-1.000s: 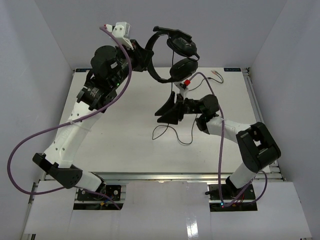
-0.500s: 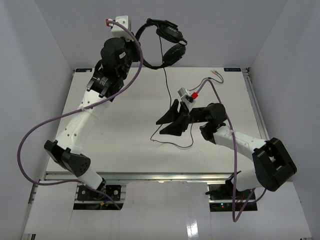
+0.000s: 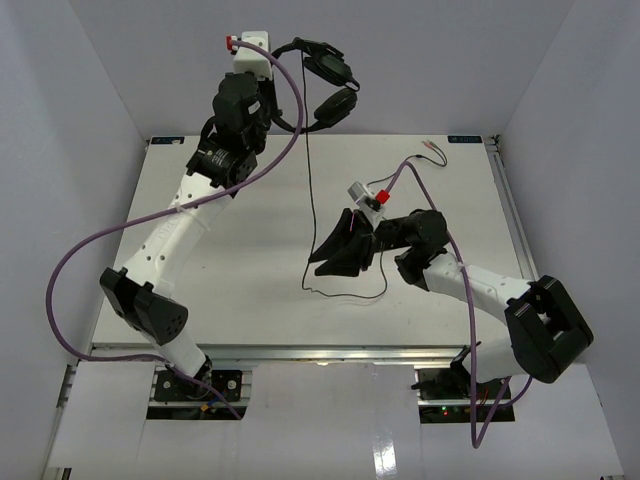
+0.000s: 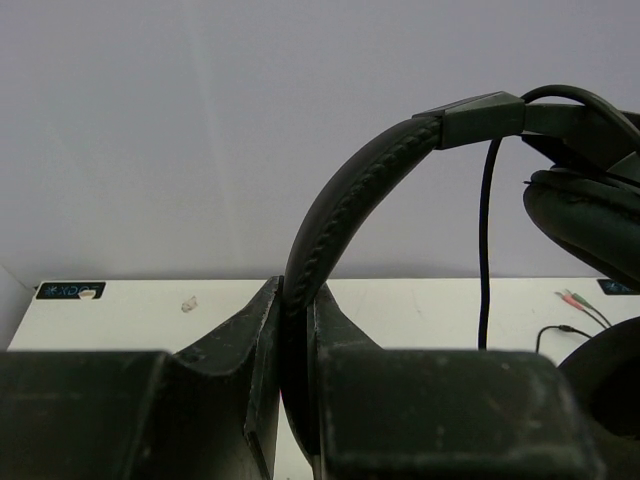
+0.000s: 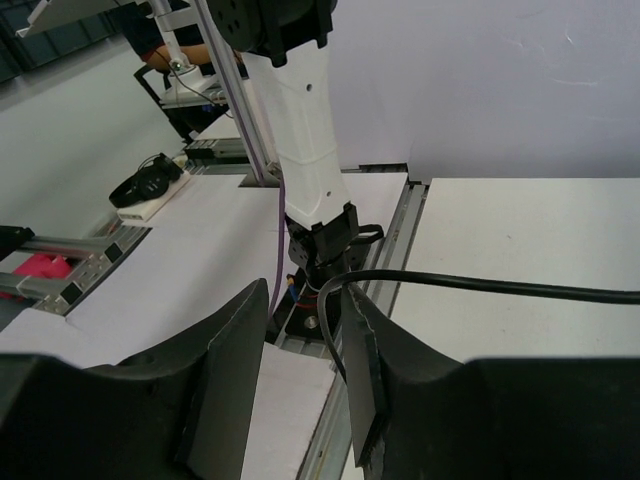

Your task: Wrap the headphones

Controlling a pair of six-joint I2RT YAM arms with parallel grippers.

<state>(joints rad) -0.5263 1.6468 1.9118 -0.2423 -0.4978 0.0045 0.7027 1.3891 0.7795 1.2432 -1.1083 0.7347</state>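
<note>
You are holding the headphones point(image 3: 325, 90) at the top centre of the overhead view, above the worktop's point(image 3: 250, 230) far edge. Your left claw point(image 4: 297, 330) is clamping the headband, which is arching up and rightward toward the earcups. The cable point(image 3: 307, 200) is running straight down the frame to your right claw point(image 3: 345, 245). The right wrist view is showing those jaws partly apart, with the cable touching one finger point(image 5: 450, 400). The plugs point(image 3: 432, 146) are lying at the worktop's upper right.

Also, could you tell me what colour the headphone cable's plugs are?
The plugs are pink and green, clearest in the left wrist view.
</note>
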